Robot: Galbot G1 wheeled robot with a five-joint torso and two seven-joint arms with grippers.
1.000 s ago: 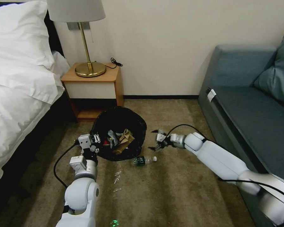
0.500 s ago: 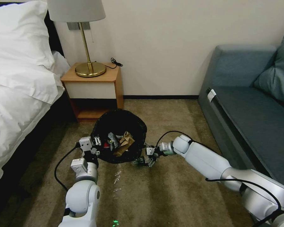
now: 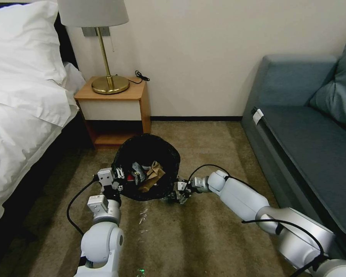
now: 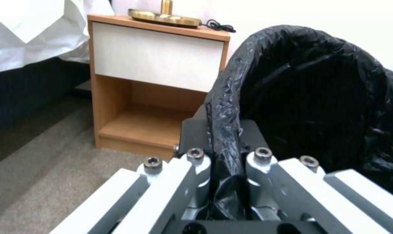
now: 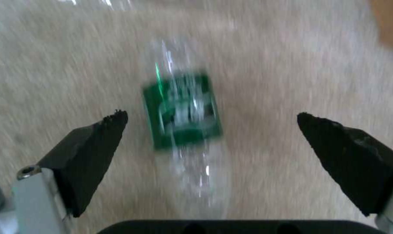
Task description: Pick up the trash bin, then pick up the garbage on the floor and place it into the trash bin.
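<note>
The trash bin, lined with a black bag, hangs tilted just above the carpet. My left gripper is shut on its near rim; the left wrist view shows the trash bin's bag rim pinched in the left gripper. Inside lie a crumpled tan paper bag, a red carton and a wrapper. A clear green-labelled bottle lies on the carpet beside the bin. My right gripper hangs open right over it, and the bottle lies between the fingers of the right gripper.
A wooden nightstand with a brass lamp stands behind the bin. The bed runs along the left and a blue sofa along the right. Small clear scraps lie on the carpet in front of the bin.
My right gripper has dropped and moved left from beside the bin to over the bottle, staying open. The left gripper and the bin have hardly moved.
</note>
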